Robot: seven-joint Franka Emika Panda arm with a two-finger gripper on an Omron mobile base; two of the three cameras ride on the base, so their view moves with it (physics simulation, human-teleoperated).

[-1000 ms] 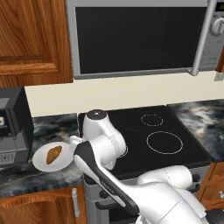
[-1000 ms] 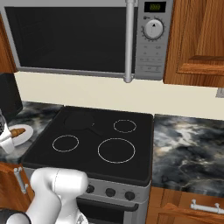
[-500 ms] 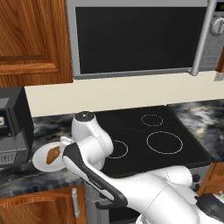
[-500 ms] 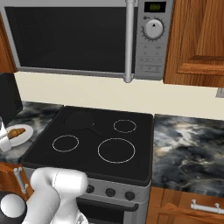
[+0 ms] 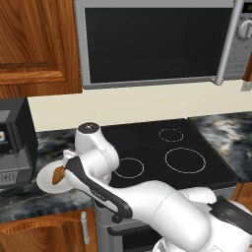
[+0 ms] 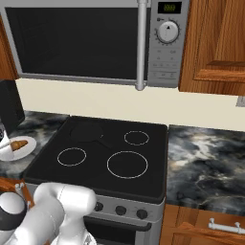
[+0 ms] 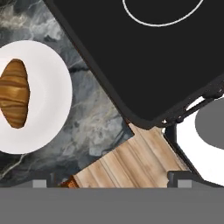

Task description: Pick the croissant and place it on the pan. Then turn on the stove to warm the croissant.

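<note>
Simulated kitchen: the croissant (image 7: 15,93) lies on a round white plate (image 7: 48,109) atop the dark marbled table (image 7: 98,118), just left of the stove (image 6: 103,143); from the right base cam the same pastry (image 6: 18,144) shows at the far left edge on its plate (image 6: 21,149). In the left base view the robot's white arm (image 5: 98,162) bends low over that corner, covering only the plate's right edge, w/ most of the croissant (image 5: 58,174) showing beside it. The pan (image 6: 86,130), black on the black glass, sits on the stove's rear-left burner, handle angled toward the cooktop's middle. Hand cam looks down at plate, table edge, wooden cabinet front (image 7: 127,162) and the stove's corner; the two small finger tips (image 7: 39,183) sit far apart at the bottom of that view, so the jaws are spread wide, nothing between them, well apart from the pastry. Silver microwave (image 6: 95,40) hangs above the cooktop; a black appliance (image 5: 15,142) stands on the table left of the plate.
</note>
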